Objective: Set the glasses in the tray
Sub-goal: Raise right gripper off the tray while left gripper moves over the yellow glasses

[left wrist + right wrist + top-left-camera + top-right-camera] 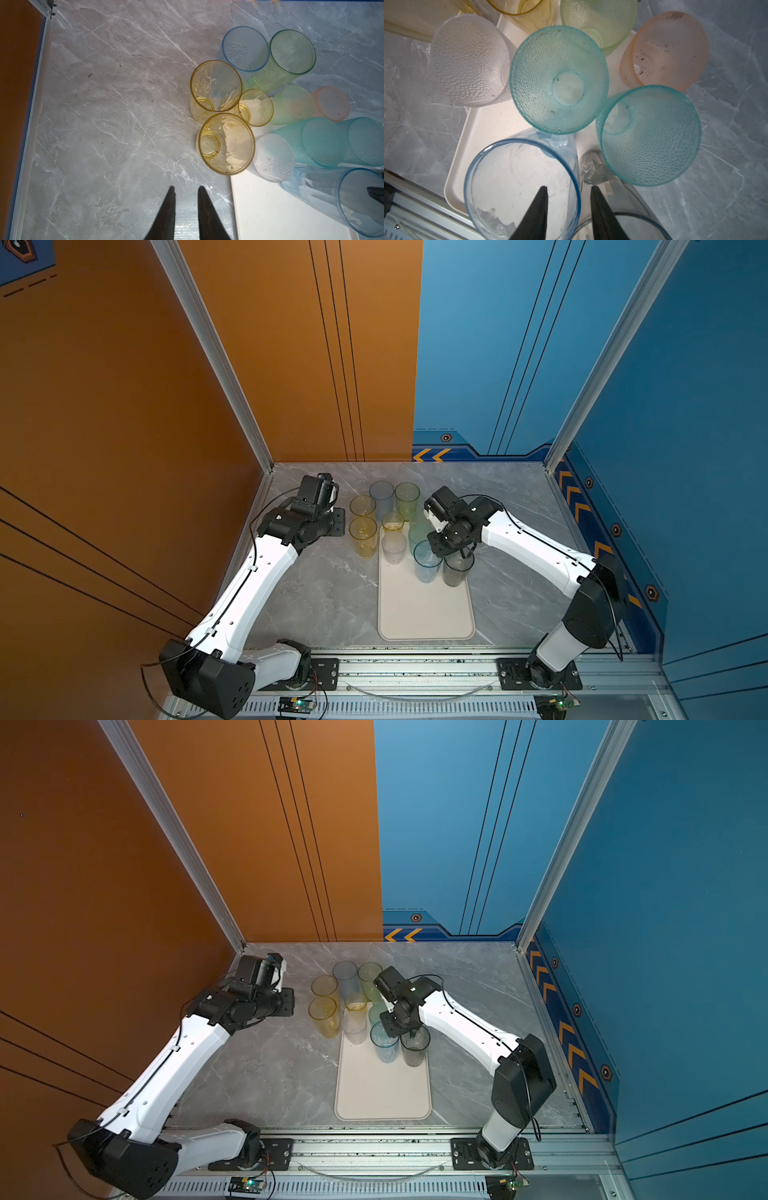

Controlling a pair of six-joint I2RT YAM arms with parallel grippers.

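Translucent plastic glasses (226, 143), some dimpled; matt cream tray (270, 207); glossy marble-look table (114, 124)

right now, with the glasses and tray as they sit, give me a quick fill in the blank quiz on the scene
1. The two tall yellow glasses stand on the grey marbled ___.
2. The left end effector, fingers apart, holds ___.
3. The grey glass stands in the cream-white ___.

Missing words: table; nothing; tray.
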